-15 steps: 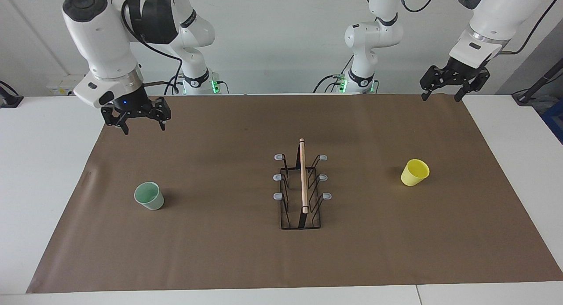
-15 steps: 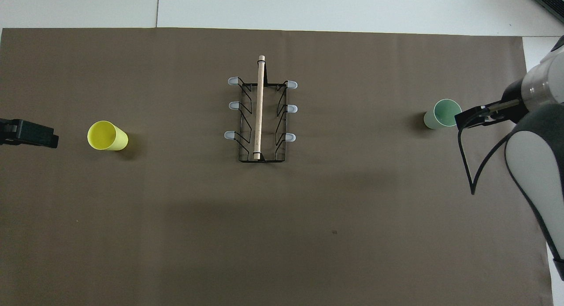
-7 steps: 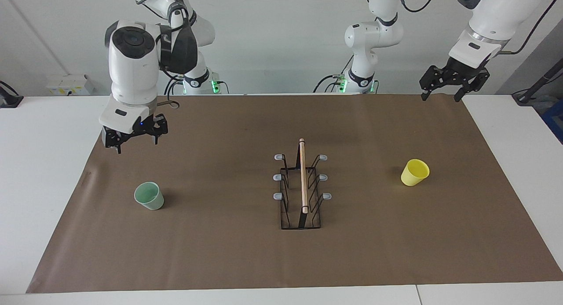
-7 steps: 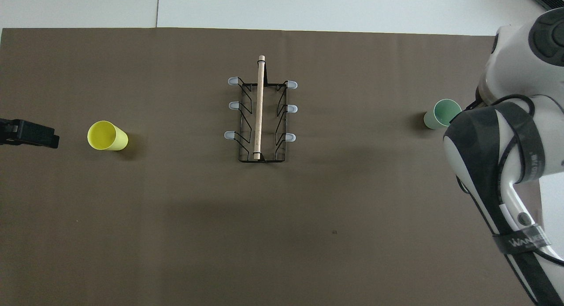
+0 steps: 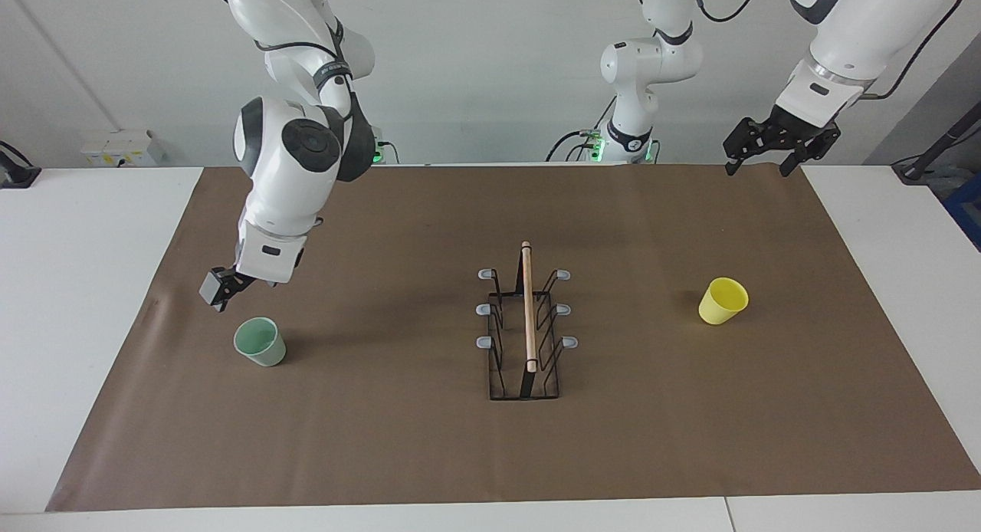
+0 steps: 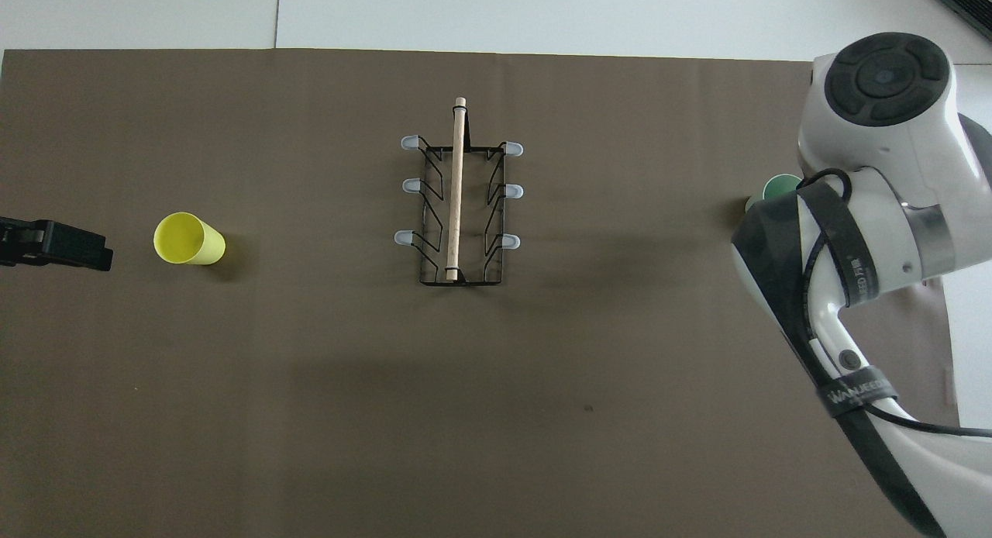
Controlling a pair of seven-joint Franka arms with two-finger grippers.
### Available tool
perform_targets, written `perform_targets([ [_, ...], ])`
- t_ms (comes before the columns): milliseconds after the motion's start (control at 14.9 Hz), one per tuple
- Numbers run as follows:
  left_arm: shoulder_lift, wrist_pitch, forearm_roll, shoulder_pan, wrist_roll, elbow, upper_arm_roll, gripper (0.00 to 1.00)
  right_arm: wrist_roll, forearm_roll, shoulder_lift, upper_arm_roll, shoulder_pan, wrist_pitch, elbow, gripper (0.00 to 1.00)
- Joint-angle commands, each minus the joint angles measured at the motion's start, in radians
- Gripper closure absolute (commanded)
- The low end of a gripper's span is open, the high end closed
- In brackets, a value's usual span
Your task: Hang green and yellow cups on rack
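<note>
The pale green cup (image 5: 260, 341) stands upright on the brown mat toward the right arm's end; from overhead only a sliver of the green cup (image 6: 778, 186) shows past the right arm. My right gripper (image 5: 217, 293) hangs open, well above the mat and higher than that cup, without touching it. The yellow cup (image 5: 723, 300) (image 6: 188, 239) stands upright toward the left arm's end. Between the cups stands the black wire rack (image 5: 526, 333) (image 6: 459, 205) with its wooden rod and bare grey-tipped prongs. My left gripper (image 5: 755, 168) (image 6: 77, 247) hangs open and empty, high over the mat's end near the yellow cup.
The brown mat (image 5: 398, 440) covers most of the white table (image 5: 77, 287). The right arm's elbow and forearm (image 6: 868, 212) block the overhead view of that end of the mat.
The right arm has swung in over the mat and come down, with its wrist turned, until the gripper hangs a little higher than the green cup. The left gripper has shifted only slightly. Cups and rack are unmoved.
</note>
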Motion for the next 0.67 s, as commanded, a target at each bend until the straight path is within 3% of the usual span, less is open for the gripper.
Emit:
perform_targets([
  [0,0.137,-0.047,-0.013,0.042,-0.013,0.109,0.009,0.0,-0.07,-0.087,0.018,0.001,-0.002,0.07,-0.035,0.0],
  [202,0.409,-0.182,0.018,0.051,-0.013,0.446,0.074,0.0,-0.155,-0.153,0.053,0.001,0.0,0.089,-0.037,0.0],
  [269,0.451,-0.188,0.015,0.051,-0.013,0.496,0.103,0.0,-0.155,-0.173,0.064,0.001,0.004,0.079,-0.035,0.0],
  [403,0.484,-0.176,-0.011,0.052,-0.013,0.493,0.183,0.0,-0.154,-0.216,0.14,0.001,0.036,0.075,-0.003,0.0],
  [605,0.501,-0.173,-0.205,0.065,-0.135,0.402,0.347,0.0,-0.155,-0.302,0.223,0.001,0.059,0.084,0.042,0.0],
])
